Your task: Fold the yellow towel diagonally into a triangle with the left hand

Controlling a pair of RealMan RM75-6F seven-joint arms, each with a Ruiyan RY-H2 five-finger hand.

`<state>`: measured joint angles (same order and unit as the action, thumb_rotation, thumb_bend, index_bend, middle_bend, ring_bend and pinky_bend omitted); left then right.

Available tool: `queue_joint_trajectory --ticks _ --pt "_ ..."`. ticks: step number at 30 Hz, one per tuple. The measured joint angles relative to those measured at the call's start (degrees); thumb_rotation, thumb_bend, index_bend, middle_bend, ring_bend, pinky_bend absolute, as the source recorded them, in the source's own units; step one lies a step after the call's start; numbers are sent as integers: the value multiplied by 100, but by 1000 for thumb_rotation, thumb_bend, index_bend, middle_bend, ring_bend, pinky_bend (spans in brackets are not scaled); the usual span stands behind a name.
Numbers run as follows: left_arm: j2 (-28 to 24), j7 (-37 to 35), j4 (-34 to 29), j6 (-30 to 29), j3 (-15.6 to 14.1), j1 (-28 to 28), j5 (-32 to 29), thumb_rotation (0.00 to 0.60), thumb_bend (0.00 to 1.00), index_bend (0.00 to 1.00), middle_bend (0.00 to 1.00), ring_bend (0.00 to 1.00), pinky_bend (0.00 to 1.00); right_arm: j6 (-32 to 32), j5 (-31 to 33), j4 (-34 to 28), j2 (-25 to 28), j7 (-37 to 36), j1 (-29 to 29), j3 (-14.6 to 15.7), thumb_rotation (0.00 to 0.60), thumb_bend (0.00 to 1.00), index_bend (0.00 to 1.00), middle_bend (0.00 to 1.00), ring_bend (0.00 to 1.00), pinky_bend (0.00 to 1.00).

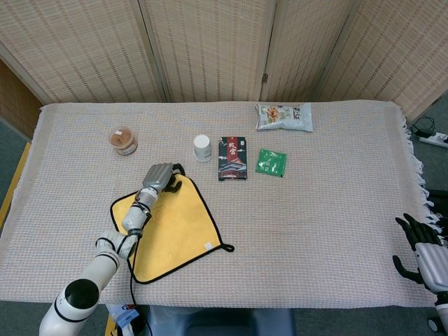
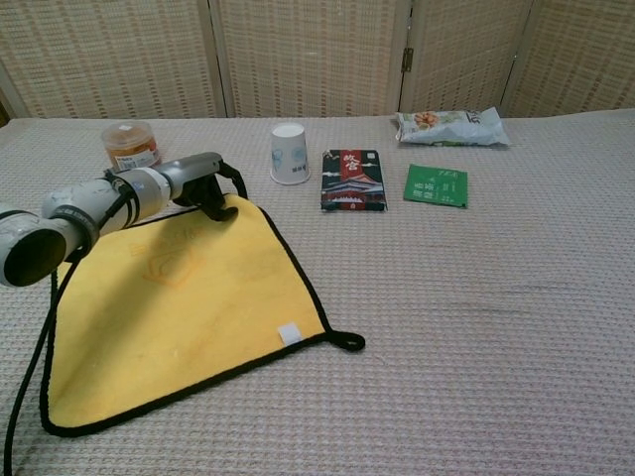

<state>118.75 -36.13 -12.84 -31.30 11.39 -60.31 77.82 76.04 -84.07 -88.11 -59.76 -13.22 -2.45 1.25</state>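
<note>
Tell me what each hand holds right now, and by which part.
The left hand rests on the yellow towel's far corner; a closed grip cannot be told. The right hand holds nothing.

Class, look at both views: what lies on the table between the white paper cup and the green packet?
A dark printed packet lies between the white cup and the green packet, clearest in the chest view.

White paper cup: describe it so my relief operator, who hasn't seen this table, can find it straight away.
Start from the yellow towel lying at the table's near left, with the left hand at its far corner. Just beyond that corner stands the white paper cup, left of the dark red-and-black packet. It is the only upright white object; the orange-lidded jar sits further left.
</note>
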Motion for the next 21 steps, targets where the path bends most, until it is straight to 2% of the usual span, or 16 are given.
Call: queue_joint_trajectory --ticks 12,18,21 --pt "-13 37 -85 -509 -89 121 97 600 510 575 1000 1000 1000 -37 -45 -12 -7 4 -23 15 600 492 0 0 0 0" --pt "-123 164 -481 -1263 -204 387 232 600 510 575 1000 1000 1000 64 -146 -48 20 -18 1 36 600 492 0 0 0 0" --pt "-239 361 -876 -1792 -269 633 299 600 511 575 1000 1000 1000 145 -230 -74 39 -34 28 59 600 492 0 0 0 0"
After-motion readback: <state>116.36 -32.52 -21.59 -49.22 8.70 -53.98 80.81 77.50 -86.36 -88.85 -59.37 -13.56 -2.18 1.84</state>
